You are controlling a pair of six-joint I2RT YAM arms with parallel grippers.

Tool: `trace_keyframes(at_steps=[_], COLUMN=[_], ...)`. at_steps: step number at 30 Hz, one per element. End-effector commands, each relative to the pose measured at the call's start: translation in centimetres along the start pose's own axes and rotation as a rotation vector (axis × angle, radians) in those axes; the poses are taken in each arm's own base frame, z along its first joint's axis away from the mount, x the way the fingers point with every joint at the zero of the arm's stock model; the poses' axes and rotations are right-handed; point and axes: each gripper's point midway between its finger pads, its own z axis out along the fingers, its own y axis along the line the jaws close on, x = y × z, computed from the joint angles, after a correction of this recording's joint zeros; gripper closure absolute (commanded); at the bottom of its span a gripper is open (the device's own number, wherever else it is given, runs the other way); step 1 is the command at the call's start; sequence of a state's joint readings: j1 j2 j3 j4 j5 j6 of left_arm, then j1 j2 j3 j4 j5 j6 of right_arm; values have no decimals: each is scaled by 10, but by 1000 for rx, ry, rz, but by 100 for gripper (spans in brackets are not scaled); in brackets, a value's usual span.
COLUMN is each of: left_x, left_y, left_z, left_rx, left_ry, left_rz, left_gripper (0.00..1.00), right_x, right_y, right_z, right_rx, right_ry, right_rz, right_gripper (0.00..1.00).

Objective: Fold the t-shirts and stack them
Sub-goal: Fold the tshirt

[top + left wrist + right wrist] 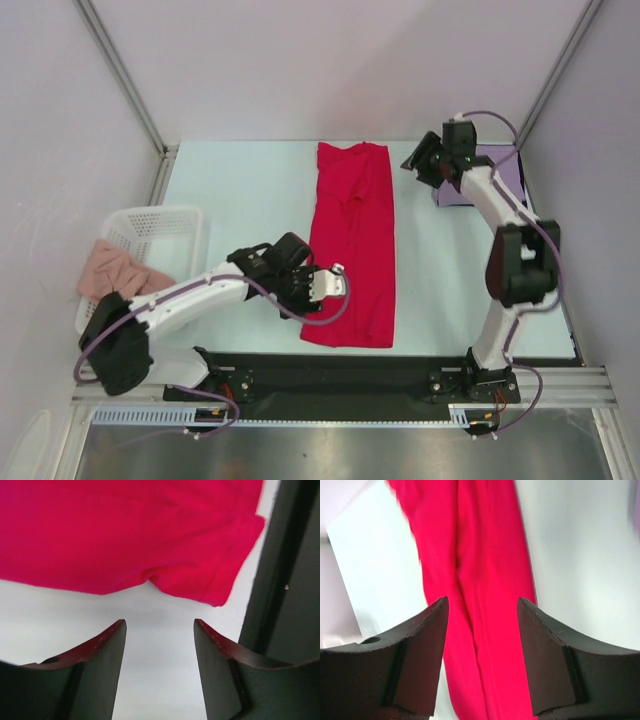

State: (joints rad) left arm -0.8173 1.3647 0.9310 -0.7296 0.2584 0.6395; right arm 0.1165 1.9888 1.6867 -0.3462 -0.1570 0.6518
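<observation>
On the bench [240, 190] the crimson t-shirt [352, 250] is laid as a long strip, running near edge to far. The lavender t-shirt [505, 162] is seen folded partly beneath the right arm. The strip's near corner is found just ahead of the left fingers [107, 650], spread wide and empty. The right fingers, likewise wide and empty, are held farther off, with the strip ahead of them.

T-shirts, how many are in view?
2: red t-shirt mid-table, folded long; lavender t-shirt far right, partly behind the right arm. The pink cloth in the basket may be another.
</observation>
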Motion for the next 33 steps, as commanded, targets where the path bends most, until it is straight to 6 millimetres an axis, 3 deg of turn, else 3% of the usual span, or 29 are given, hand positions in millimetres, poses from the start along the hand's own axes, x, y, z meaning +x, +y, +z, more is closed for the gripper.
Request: trace_keyframes(at_steps=[1, 2, 3, 4, 5, 6, 7, 8, 10, 12, 13, 16, 21, 28, 31, 32, 33], left_x=[-30, -37, -45, -38, -39, -35, -23, -22, -3, -1, 11, 13, 23, 21, 19, 23, 21], left_y=[-14, -22, -23, -32, -36, -39, -48, -48, -59, -56, -59, -59, -55, -53, -48, -49, -48], left_z=[-8, -9, -10, -7, -6, -2, 6, 9, 23, 28, 36, 39, 48, 56, 56, 58, 57], left_rx=[13, 43, 37, 50, 57, 60, 71, 56, 53, -11, -29, -75, -75, -70, -89, -77, -79], left_ry=[-216, -272, -324, -344, -378, -380, -368, -372, -318, -302, -256, -250, -200, -191, -185, -168, -165], left_rz=[137, 158, 190, 219, 303, 345, 379, 452, 533, 620, 652, 706, 705, 662, 639, 630, 624], left_gripper=[40, 41, 43, 44, 44, 44, 44, 44, 43, 41, 41, 39, 40, 49, 76, 92, 100], right_x=[55, 91, 108, 126, 162, 176, 202, 232, 257, 288, 301, 335, 366, 379, 388, 389, 389], right_y=[-15, -40, -30, -39, -56, -58, -55, -76, -77, -90, -84, -92, -117, -125, -120, -119, -117], right_z=[-57, -63, -86, -95, -103, -120, -129, -141, -162, -178, -189, -207, -216, -215, -216, -216, -218], right_rx=[64, 112, 96, 121, 158, 163, 156, 206, 212, 234, 198, 194, 245, 259, 220, 211, 204], right_ry=[74, 148, 171, 197, 262, 275, 321, 389, 409, 464, 472, 527, 582, 608, 648, 655, 659], right_rz=[-81, -82, -107, -125, -151, -177, -216, -221, -270, -265, -278, -279, -294, -317, -297, -298, -297], right_gripper=[38, 38, 38, 38, 38, 38, 38, 39, 41, 43, 44, 45, 47, 52, 72, 84, 89])
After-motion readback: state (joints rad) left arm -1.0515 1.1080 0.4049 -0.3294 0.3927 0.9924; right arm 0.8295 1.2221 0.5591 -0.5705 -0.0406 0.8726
